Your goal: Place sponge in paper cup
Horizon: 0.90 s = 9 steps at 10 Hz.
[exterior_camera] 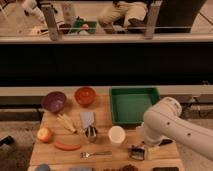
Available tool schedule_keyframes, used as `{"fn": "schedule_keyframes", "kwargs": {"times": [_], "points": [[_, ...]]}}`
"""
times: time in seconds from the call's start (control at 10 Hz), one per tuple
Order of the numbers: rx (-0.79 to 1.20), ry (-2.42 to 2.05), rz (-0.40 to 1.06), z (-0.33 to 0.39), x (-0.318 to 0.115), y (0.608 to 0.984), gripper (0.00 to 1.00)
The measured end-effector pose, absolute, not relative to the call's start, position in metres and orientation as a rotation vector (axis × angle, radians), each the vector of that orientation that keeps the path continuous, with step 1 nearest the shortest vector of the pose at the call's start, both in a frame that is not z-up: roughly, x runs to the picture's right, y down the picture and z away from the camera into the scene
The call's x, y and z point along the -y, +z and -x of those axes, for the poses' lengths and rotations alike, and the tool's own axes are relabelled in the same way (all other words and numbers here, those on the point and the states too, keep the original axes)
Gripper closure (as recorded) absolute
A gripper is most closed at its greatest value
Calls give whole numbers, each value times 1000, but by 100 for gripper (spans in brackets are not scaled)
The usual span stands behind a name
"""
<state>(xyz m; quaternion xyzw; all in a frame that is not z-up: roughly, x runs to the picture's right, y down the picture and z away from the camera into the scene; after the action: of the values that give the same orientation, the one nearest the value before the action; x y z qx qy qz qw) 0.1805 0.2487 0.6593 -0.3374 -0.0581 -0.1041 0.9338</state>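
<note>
The paper cup (117, 135) is small, white and round, and stands upright near the middle of the wooden board. A blue thing (42, 167), cut off by the bottom left edge, may be the sponge; I cannot tell for sure. My gripper (138, 152) hangs from the white arm (167, 125) that comes in from the right. It is low over the board's front right part, just right of and in front of the cup. I see nothing blue in it.
A paler grey-blue flat piece (87, 119) lies left of the cup, with a small metal item (91, 132) below it. Purple bowl (53, 101) and orange bowl (85, 95) stand at the back left, a green tray (134, 104) at the back right. Apple (44, 134), orange stick (66, 146) and fork (95, 154) lie in front.
</note>
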Motion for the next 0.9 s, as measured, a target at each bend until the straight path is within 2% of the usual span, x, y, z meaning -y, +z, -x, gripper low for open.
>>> {"fn": "schedule_keyframes", "kwargs": {"times": [0.1,0.2,0.3,0.6,0.9], "points": [[128,-215,695,-178,-252,663,47],[126,-219,691,-176,-254,665,50],[124,-224,681,-169,-253,662,47],[135,-284,660,-114,-246,642,21],[183,-341,664,-68,-248,621,20]]}}
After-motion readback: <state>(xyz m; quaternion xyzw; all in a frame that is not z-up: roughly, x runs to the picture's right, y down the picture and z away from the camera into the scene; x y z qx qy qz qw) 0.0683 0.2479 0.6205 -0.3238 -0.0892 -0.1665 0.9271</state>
